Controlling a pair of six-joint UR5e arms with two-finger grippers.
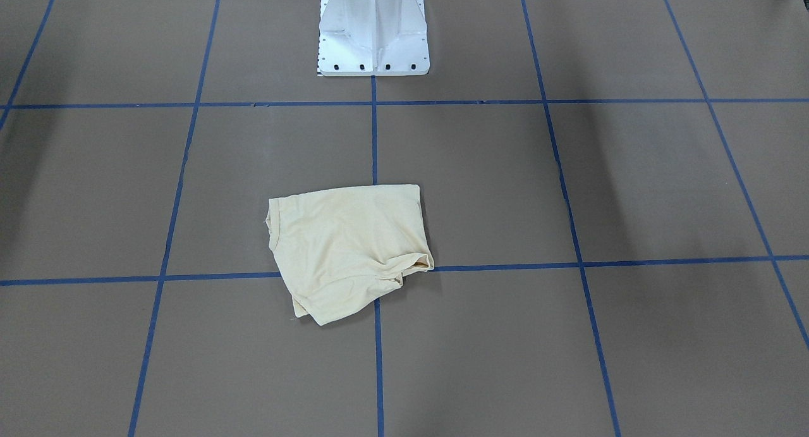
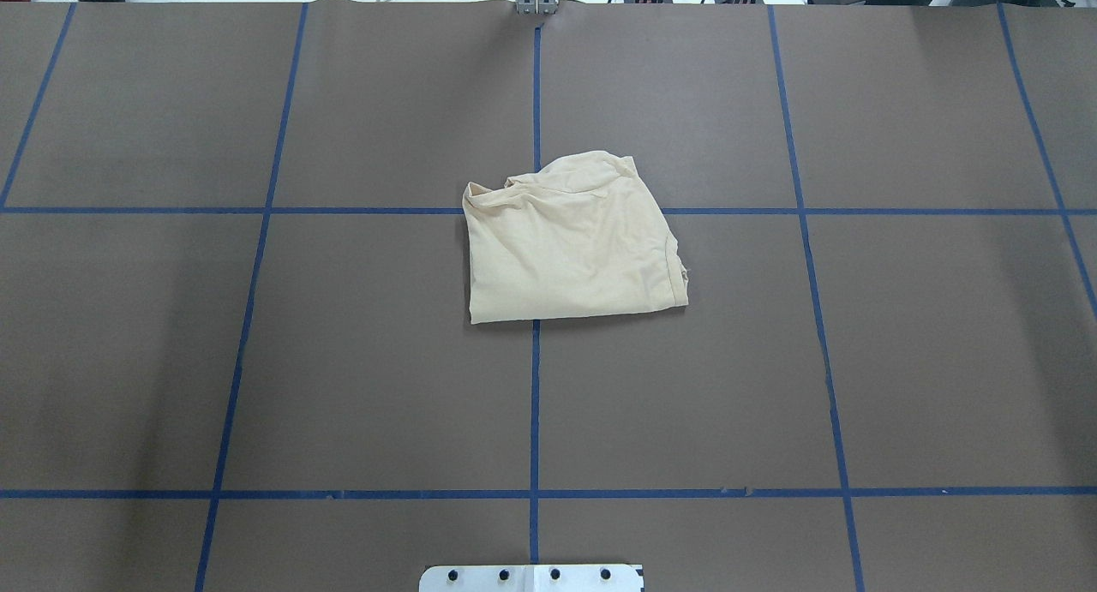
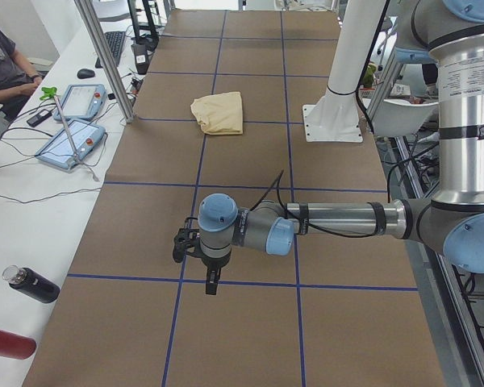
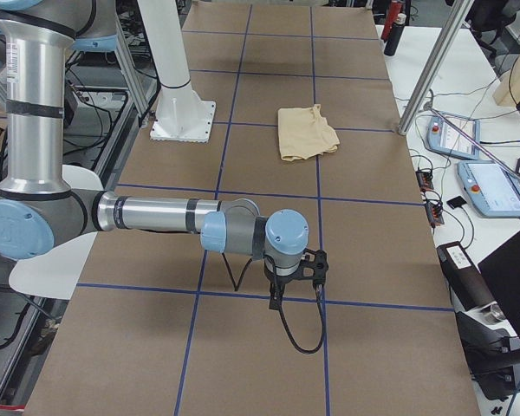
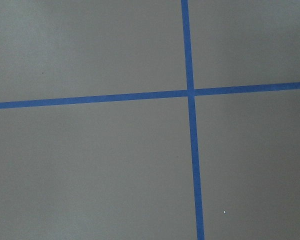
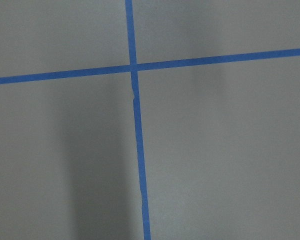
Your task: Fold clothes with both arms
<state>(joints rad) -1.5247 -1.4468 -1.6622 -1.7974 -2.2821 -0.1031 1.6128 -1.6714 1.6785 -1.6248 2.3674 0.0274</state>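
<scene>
Near the middle of the tabletop (image 2: pixel 257 361), a little toward its far edge from the robot, we see the T-shirt (image 2: pixel 570 241) lying as a compact, roughly square packet. The sleeves are tucked out of sight and no print shows. Its near edge is straight and flat, while the far corner on the robot's left is bunched, with a few loose layers showing.

Nothing touches the cloth. The left gripper (image 3: pixel 211 282) hangs over bare tabletop toward the left end, and the right gripper (image 4: pixel 276 299) hangs likewise toward the right end, both well apart from the shirt. We cannot tell how wide either stands, since both wrist cameras show only blue tape lines (image 5: pixel 191 92) on brown surface.

We judge the folding essentially done. At most, that rumpled corner could be smoothed. The white pedestal base (image 1: pixel 373 45) stands at the near edge.
</scene>
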